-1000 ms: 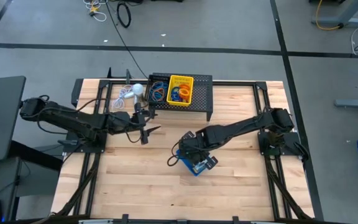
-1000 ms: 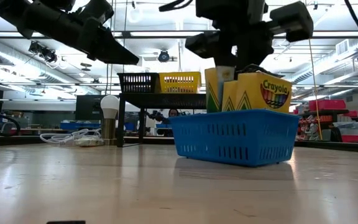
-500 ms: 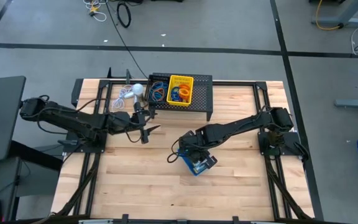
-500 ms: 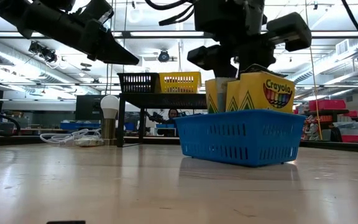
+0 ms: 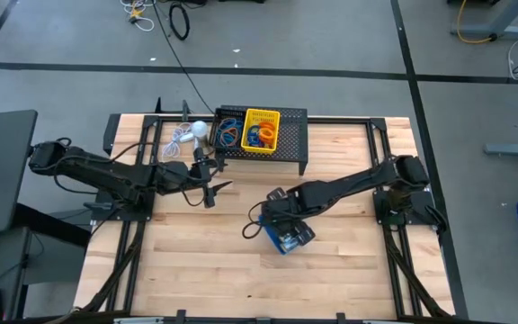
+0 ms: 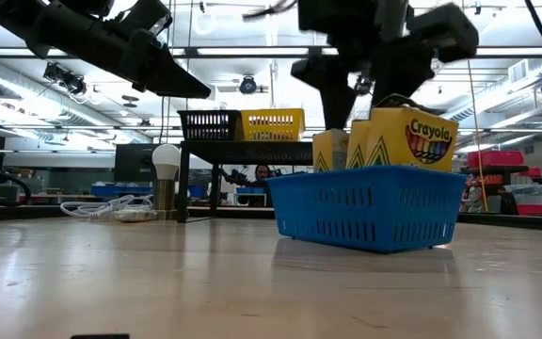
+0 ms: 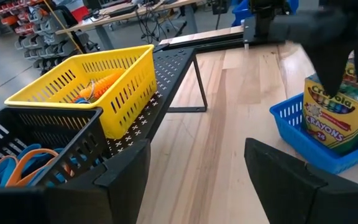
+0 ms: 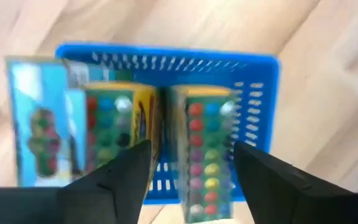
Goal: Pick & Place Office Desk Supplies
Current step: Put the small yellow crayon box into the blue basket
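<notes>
A blue mesh tray [image 5: 286,236] [image 6: 365,207] stands on the table's middle with yellow-green crayon boxes [image 6: 407,137] [image 8: 120,124] upright in it. My right gripper [image 8: 191,171] [image 6: 360,89] hangs open just above it. Its fingers stand on either side of one box [image 8: 204,137] and clear of it. My left gripper [image 5: 209,184] [image 7: 197,174] hovers open and empty near the stand's left end. A yellow tray [image 5: 262,129] and a black tray [image 5: 230,129], both holding rubber-band loops, sit on the black mesh stand [image 5: 290,139].
A white bulb [image 5: 199,129] with its cord lies on the table left of the stand. Bare wood runs along the near side and to the right of the blue tray. Metal frame rails border the tabletop's edges.
My right gripper has opened and let go of a crayon box, which has sunk down into the blue tray and stands upright beside the others. The tray has shifted a little along the table. My left arm has kept still.
</notes>
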